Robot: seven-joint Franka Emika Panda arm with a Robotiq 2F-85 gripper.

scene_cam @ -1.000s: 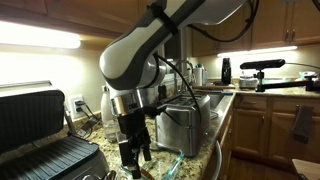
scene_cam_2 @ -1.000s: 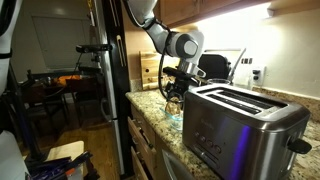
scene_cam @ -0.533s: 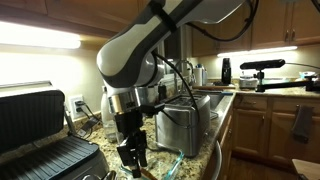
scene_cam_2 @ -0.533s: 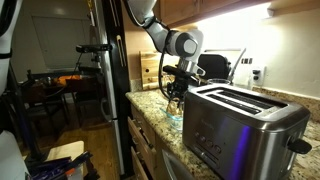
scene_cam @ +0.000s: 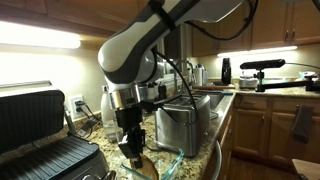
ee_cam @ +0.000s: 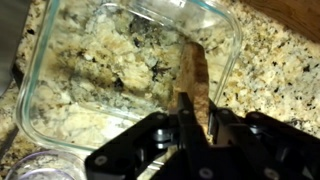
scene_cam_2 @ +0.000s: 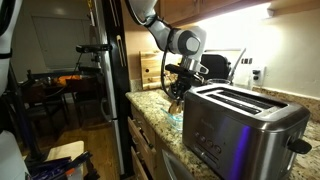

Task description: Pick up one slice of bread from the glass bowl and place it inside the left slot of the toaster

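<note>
Panda arm (scene_cam: 135, 60) reaches down over the granite counter (ee_cam: 285, 60), with the black-plated contact grill (scene_cam: 45, 150) on one side and the toaster (scene_cam_2: 245, 125) standing apart from the pick spot, slots up and empty as far as the exterior views show. The glass bowl (ee_cam: 232, 55) sits on the counter directly under the wrist; it looks otherwise empty, with only the speckled stone showing through it. The gripper (ee_cam: 195, 122) points down into the bowl, and its jaws look clamped on the slice of bread (ee_cam: 194, 75). The slice stands on edge between the fingers (ee_cam: 180, 112), with its free end reaching toward the bowl's far wall. In an exterior view the slice (scene_cam_2: 176, 103) hangs just under the claw, at or just above the bowl; whether it touches the glass cannot be told. Handling judgement: the slice is very light, thin, fairly stiff but crumbly, and not slippery. It can snap or dent under a hard squeeze and may swing if held only at one end. The best hold is across the flat faces near the upper crust edge, kept vertical so the lower edge can drop straight into the narrow left slot. Which slot counts as left is hard to tell from here.
</note>
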